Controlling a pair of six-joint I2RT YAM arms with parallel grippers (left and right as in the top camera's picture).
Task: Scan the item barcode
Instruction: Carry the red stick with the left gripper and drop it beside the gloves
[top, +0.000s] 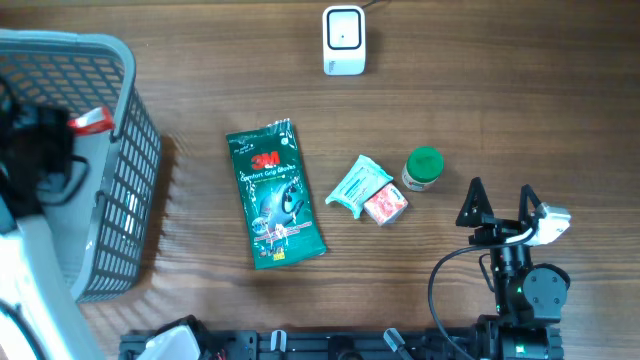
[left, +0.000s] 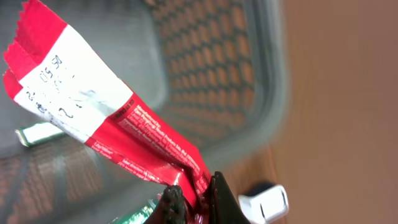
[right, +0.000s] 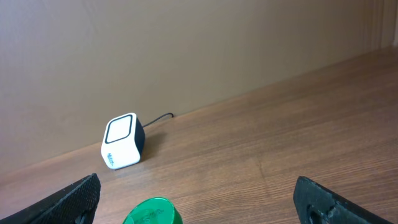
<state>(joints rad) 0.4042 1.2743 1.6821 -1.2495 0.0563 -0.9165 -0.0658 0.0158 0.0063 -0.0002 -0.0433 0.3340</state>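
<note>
It looks like a mock shop checkout rather than a real store. A white barcode scanner (top: 343, 40) stands on a wooden table (top: 520, 110), with a grey shopping basket (top: 125, 150) to one side. Packaged goods lie about: a glove pack (top: 275, 195), a green-lidded jar (top: 423, 168), small packets (top: 368, 190) and a red packet (left: 124, 124). Behind is a plain wall (right: 186, 50).

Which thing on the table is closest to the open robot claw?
The little jar with the green lid. It stands right beside the right gripper, while the small crumpled packets and the big green packet lie farther to the left.
</note>
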